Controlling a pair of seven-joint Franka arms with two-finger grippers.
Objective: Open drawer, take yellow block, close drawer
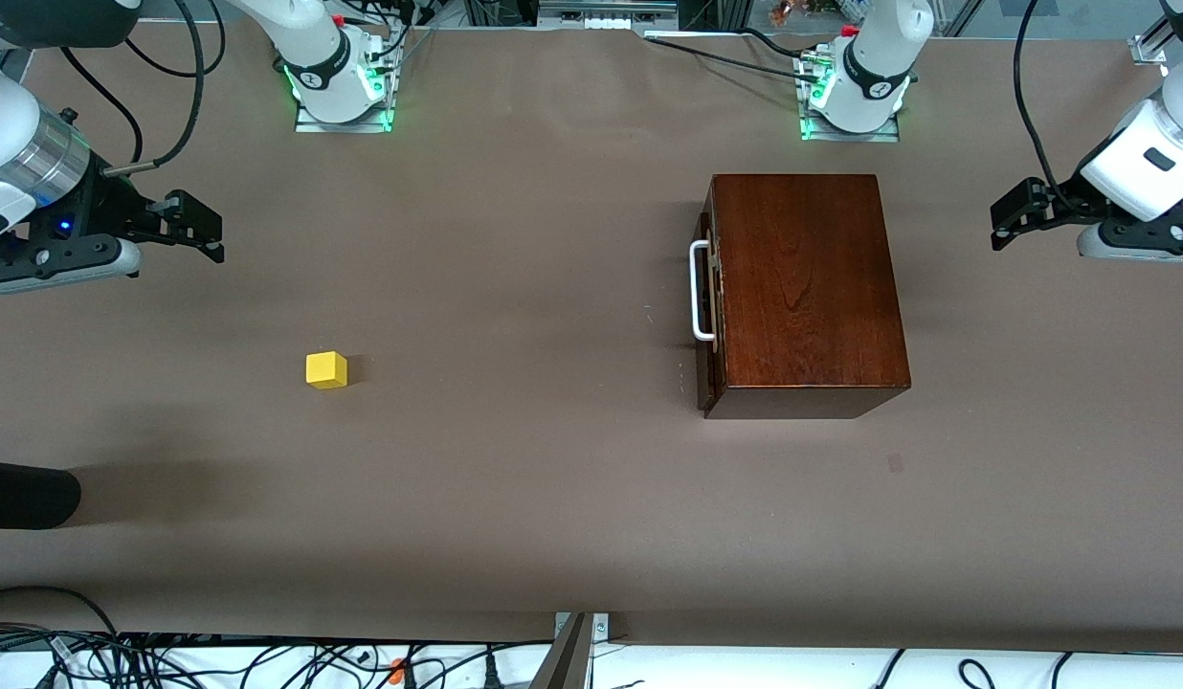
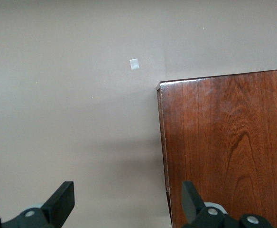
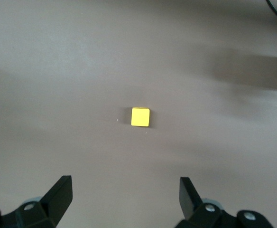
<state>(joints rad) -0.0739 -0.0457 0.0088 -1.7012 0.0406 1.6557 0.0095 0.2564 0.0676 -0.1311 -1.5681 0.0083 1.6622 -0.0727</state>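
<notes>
Yellow block on the bare worktop

We see the yellow block (image 1: 326, 369) lying on the worktop (image 1: 515, 498), well apart from the closed drawer (image 1: 708, 306). Our right gripper (image 3: 125, 199) hovers near it, jaws apart; our left gripper (image 2: 128, 202) hangs over the wooden box (image 1: 807, 287) edge, jaws apart.

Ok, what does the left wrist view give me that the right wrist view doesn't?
Only the left wrist view shows the dark wood box, a corner of it under the open left tool, plus a small pale patch on the table. Only the right wrist view shows the yellow block, alone on the table ahead of the open right tool. Both share the brown table cover; neither shows the drawer handle.
</notes>
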